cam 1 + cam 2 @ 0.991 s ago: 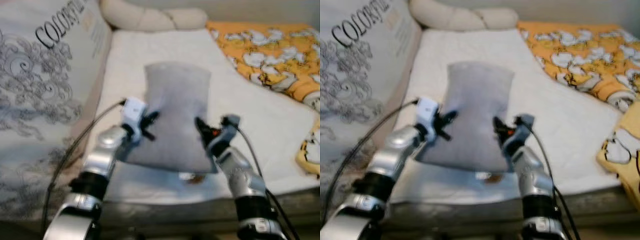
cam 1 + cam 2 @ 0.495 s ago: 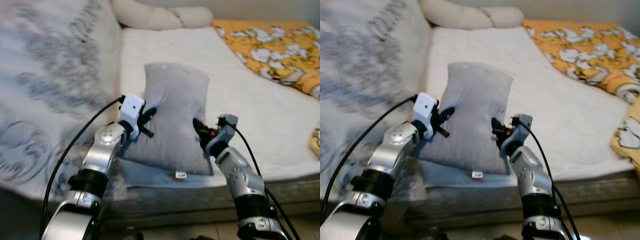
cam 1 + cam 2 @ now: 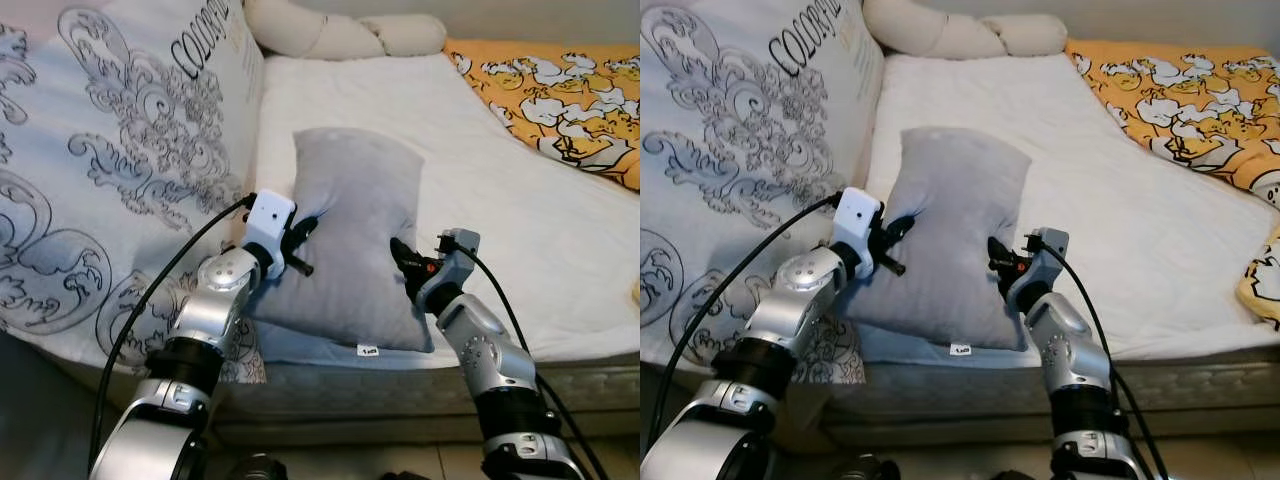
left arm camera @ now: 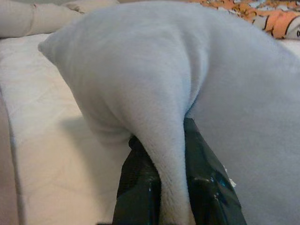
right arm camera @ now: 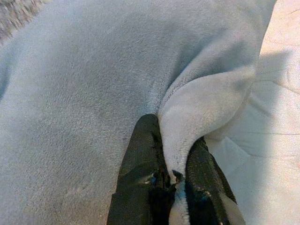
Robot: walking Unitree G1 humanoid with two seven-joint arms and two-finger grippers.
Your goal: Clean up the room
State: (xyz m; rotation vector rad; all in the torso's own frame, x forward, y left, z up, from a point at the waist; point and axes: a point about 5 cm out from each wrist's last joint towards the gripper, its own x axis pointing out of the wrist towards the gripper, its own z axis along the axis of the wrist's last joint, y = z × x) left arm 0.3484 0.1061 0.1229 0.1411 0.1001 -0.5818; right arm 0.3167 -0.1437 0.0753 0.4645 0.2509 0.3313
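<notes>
Pillow point(image 3: 352, 235) pinched both sides by left hand point(image 3: 298, 243) & right hand point(image 3: 402, 256), near bed point(image 3: 520, 230) front edge; placement pending, blanket point(image 3: 560, 95) unfolded.

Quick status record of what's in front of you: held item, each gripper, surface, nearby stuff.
held item: grey pillow, held up over the bed near its front edge
left gripper: shut on the pillow's left edge
right gripper: shut on the pillow's right edge
surface: white mattress
nearby: orange patterned blanket to the right; large printed cushion to the left

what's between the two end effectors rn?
The grey pillow: left end effector and right end effector each pinch a side of it, in the eye views.
</notes>
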